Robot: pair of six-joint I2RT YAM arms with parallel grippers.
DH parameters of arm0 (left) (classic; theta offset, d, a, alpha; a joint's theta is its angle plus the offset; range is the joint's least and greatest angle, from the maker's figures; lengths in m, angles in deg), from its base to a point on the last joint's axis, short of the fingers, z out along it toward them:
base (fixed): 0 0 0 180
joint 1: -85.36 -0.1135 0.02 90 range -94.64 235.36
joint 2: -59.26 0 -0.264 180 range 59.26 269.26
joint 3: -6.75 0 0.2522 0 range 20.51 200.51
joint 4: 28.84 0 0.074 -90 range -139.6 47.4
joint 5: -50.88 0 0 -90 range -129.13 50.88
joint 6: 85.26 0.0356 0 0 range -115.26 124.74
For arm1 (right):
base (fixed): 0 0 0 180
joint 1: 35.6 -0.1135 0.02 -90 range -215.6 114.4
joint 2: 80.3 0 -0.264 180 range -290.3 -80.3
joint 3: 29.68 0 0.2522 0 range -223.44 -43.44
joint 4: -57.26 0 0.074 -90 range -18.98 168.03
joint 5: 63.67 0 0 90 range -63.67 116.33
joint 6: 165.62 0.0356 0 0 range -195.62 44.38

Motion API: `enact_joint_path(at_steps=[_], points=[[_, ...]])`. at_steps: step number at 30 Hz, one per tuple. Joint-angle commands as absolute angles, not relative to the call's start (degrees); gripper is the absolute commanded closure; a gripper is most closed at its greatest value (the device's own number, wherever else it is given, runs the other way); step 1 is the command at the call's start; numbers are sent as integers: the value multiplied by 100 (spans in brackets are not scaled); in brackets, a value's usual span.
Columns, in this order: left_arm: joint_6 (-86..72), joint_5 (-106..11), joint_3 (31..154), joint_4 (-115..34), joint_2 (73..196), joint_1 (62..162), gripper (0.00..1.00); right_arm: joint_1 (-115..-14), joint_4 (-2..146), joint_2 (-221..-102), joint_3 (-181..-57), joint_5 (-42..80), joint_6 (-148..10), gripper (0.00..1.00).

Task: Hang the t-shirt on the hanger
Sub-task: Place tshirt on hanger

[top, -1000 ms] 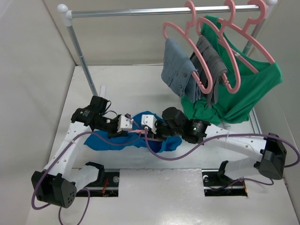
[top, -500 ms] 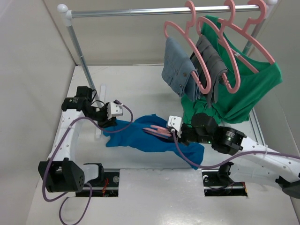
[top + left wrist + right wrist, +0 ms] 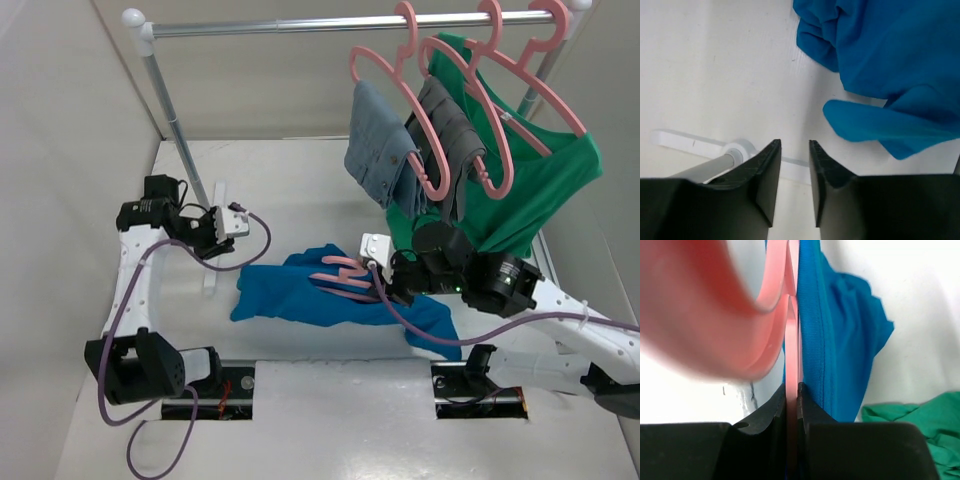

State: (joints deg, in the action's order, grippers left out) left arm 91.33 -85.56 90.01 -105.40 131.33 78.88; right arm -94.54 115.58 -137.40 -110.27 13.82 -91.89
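Jaws of the right gripper (image 3: pixel 791 387) are pinched on a thin bar of the hanger (image 3: pixel 790 330), with blue cloth lying right against that bar. Jaws of the left gripper (image 3: pixel 794 145) stand a narrow slit apart with nothing between them.

The bench (image 3: pixel 300 180) has open white room behind and left of the work. The rack (image 3: pixel 330 22) spans the back, and its post (image 3: pixel 180 130) comes down just beside the left gripper, so that side is tighter than it looks. The green shirt (image 3: pixel 540 190) hangs close behind the right arm and crowds any lift on that side.

The t-shirt (image 3: pixel 290 295) hangs from the held hanger over the middle of the bench, its right corner near the front edge. The right gripper holds the hanger up in the air. My guess is that the right arm steadies the hanger so cloth can be drawn over it. Whether a shoulder is already inside the shirt, I cannot tell. The left gripper hovers apart from the shirt's left edge, free to reach in.
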Motion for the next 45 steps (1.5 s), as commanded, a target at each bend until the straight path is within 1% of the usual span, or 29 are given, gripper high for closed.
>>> enact_joint_path(at_steps=[1, 5, 8, 11, 12, 13, 15, 17, 18, 19, 20, 22, 23, 25, 26, 27, 28, 31, 32, 33, 34, 37, 41, 43, 44, 45], points=[[9516, -8721, 8864, -10737, 12546, 7920, 73, -9396, 11540, -13699, -11595, 1367, -9039, 100], [9685, -8544, 8547, -10737, 12307, 7920, 69, -9168, 12041, -13971, -12086, 2138, -8766, 100], [9633, -8711, 8547, -10737, 12307, 7825, 66, -9097, 12279, -14155, -12254, 2290, -8625, 100], [8625, -9159, 8547, -10037, 12307, 7640, 60, -8887, 12279, -14209, -12254, 2352, -8415, 100], [8256, -9212, 8547, -9773, 12307, 7570, 55, -8825, 12279, -14278, -12254, 2282, -8362, 100], [7913, -9273, 8547, -9335, 12307, 7569, 55, -8772, 12279, -14279, -12202, 2281, -8361, 100], [7261, -9405, 8547, -9016, 12254, 7412, 55, -8772, 12210, -14341, -12202, 2229, -8300, 100], [7399, -9808, 8599, -9346, 12254, 7411, 42, -8772, 12052, -14341, -12202, 2062, -8300, 100], [8584, -9984, 8599, -9801, 12254, 7411, 33, -8772, 11868, -14341, -12280, 1992, -8300, 100], [9178, -10177, 8599, -10275, 12254, 7524, 23, -8772, 11788, -14341, -12281, 1922, -8248, 100], [9332, -10179, 8504, -10550, 12254, 7664, 0, -8772, 11735, -14341, -12376, 1825, -8247, 100], [8214, -10179, 8275, -10055, 12176, 7990, 0, -8772, 11655, -14498, -12588, 1701, -8247, 100], [7739, -10083, 8118, -9260, 12097, 7991, 0, -8772, 11655, -14499, -12649, 1553, -8247, 100], [7034, -9951, 7660, -8552, 11825, 8122, 0, -8772, 11594, -14621, -12738, 1499, -8247, 100], [6144, -9742, 7520, -8166, 11719, 8184, 0, -8772, 11594, -14622, -12738, 1447, -8247, 100], [5743, -9627, 7396, -7483, 11622, 8254, 0, -8772, 11594, -14622, -12790, 1447, -8247, 100], [5426, -9486, 7186, -7242, 11561, 8359, 0, -8772, 11542, -14622, -12791, 1447, -8247, 100], [4459, -8784, 6922, -6617, 11498, 8921, 5, -8772, 11488, -14674, -12791, 1377, -8247, 100], [3943, -8329, 6921, -6241, 11551, 9123, 11, -8772, 11436, -14675, -12791, 1315, -8247, 100], [3937, -8229, 6851, -6237, 11551, 9125, 18, -8772, 11436, -14675, -12791, 1315, -8247, 100], [3833, -8167, 6850, -6081, 11603, 9125, 28, -8772, 11436, -14675, -12791, 1315, -8247, 100], [3718, -7860, 6982, -5965, 11604, 9125, 65, -8772, 11436, -14675, -12791, 1315, -8247, 100], [3788, -7411, 6982, -5904, 11604, 9125, 67, -8772, 11436, -14613, -12738, 1315, -8247, 100], [3866, -7593, 6982, -5973, 11657, 9055, 82, -8772, 11436, -14613, -12686, 1315, -8247, 100], [3867, -7673, 6982, -5974, 11657, 9054, 92, -8772, 11436, -14613, -12685, 1315, -8247, 100], [3815, -7735, 6982, -5974, 11657, 9054, 100, -8772, 11436, -14613, -12685, 1315, -8247, 100]])
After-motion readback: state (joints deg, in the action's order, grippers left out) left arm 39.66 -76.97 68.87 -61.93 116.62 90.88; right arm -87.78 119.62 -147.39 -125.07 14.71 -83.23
